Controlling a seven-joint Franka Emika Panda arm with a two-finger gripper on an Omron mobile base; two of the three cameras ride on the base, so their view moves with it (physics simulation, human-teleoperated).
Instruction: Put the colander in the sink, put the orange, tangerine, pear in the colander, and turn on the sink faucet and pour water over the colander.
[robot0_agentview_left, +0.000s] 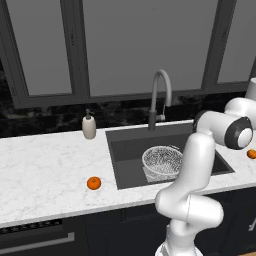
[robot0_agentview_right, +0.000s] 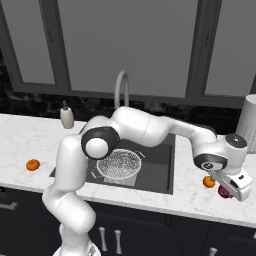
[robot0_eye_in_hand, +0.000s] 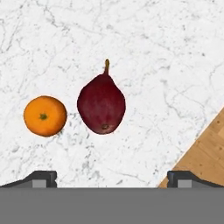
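**Approach to the pear on the right-hand counter**

The two-finger gripper (robot0_eye_in_hand: 112, 177) hangs above the white marble counter (robot0_eye_in_hand: 166, 48) with its jaws fully apart and nothing between them. The small dark red pear (robot0_eye_in_hand: 101, 105) lies on its side just beside a round bright orange fruit (robot0_eye_in_hand: 45, 116), apart from it by a narrow gap.

Procedure: centre the jaws over the pear's widest part, descend vertically, and close across its short axis. Judged from the narrow gap, one finger may nudge the orange fruit; approach so that the fingers straddle the pear clear of it.

The round white-silver mesh colander (robot0_agentview_left: 162, 160) already sits in the dark grey rectangular sink (robot0_agentview_left: 127, 150), below the tall grey gooseneck faucet (robot0_agentview_left: 159, 95).

The left base view shows a second orange fruit (robot0_agentview_left: 94, 183) on the counter left of the sink. The hand view alone shows the pear's stem and how it lies.
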